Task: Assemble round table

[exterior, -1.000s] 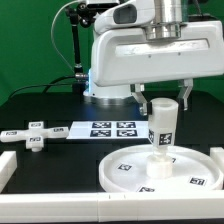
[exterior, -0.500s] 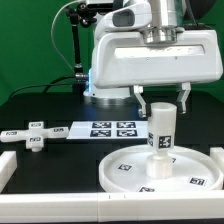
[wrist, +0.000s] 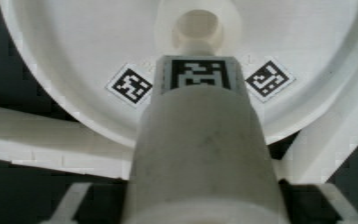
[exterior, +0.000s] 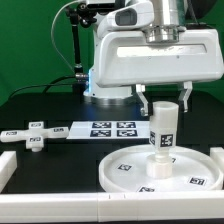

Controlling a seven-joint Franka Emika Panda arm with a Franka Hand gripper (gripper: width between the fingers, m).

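On the black mat (exterior: 40, 105), the exterior view's right half is being dominated by the white arm (exterior: 150, 55), which is being held with its wrist pointing down at a tilt.

- **Disc:** The round disc (exterior: 125, 178) is being carried flat by the mat, near and to the exterior view's right. Its rim is up and square tags are showing on its face. In the wrist view the disc (wrist: 78, 45) is being seen past the cylinder, with two tags showing on its face.
- **Bar:** A plain white bar (exterior: 100, 204) is being shown along the mat's near edge, close to the disc rim. Whether they touch cannot be told.
- **Board:** The marker board (exterior: 105, 128) is being shown flat at mid-depth, to the exterior view's left of the disc and apart from it.
- **Cylinder:** The cylinder (exterior: 163, 125) is being held at a tilt at the disc's centre, with a tag facing the exterior camera. In the wrist view the cylinder (wrist: 197, 140) is being seen end-on down its length, filling the middle.
- **Cross:** The cross-shaped piece (exterior: 35, 135) is being carried flat by the mat at the exterior view's left. It is just beside the marker board's end and well apart from the disc.
- **Gripper:** The gripper (exterior: 165, 102) is being held around the cylinder's top. The jaws are closed on it, one finger on each side. The cylinder is being gripped.
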